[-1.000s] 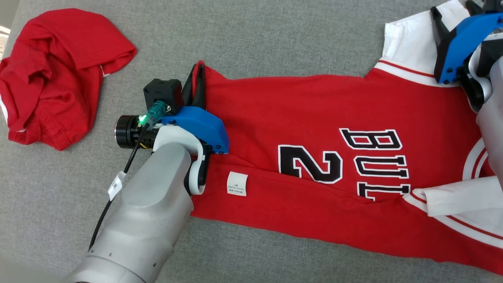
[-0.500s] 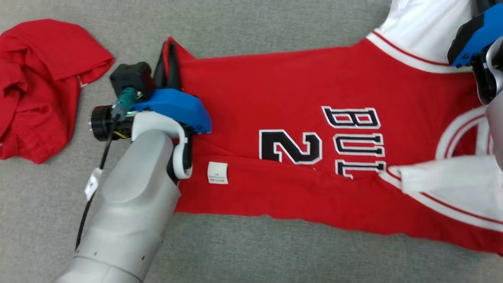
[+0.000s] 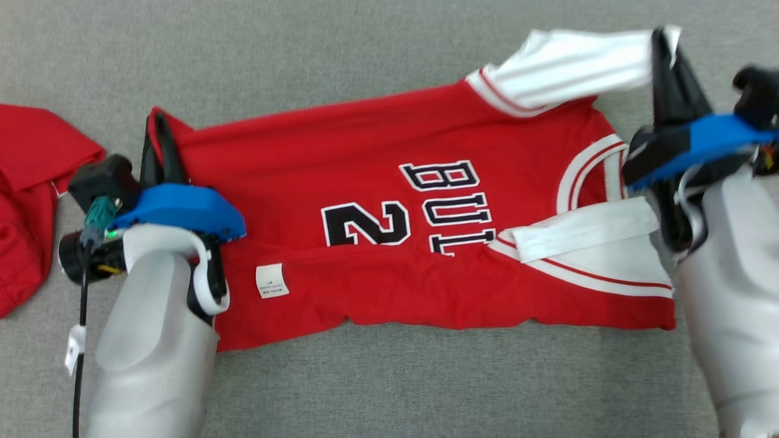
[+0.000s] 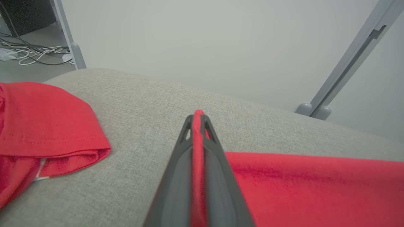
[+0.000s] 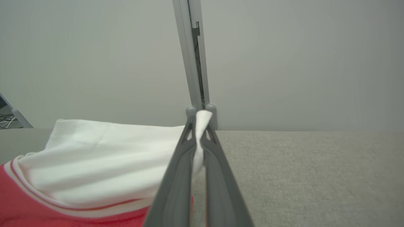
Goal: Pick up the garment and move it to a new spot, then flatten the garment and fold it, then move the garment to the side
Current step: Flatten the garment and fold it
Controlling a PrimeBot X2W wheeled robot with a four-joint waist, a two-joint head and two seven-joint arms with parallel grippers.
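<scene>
Two closed pinches: left gripper (image 3: 157, 121) on the garment's (image 3: 341, 140) hem corner (image 3: 182, 132), right gripper (image 3: 662, 38) on its white sleeve (image 3: 572, 66); seems limp, corners suit.

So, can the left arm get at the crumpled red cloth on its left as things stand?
Probably not yet. The cloth lies close, with bare grey surface between, but the left arm's jaws are shut on the jersey's corner; it must let go first.

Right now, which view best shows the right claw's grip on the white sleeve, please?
Right wrist view: the white sleeve sits pinched between the right claw's fingers. The head view blurs that grip; the left wrist view faces the red hem.
</scene>
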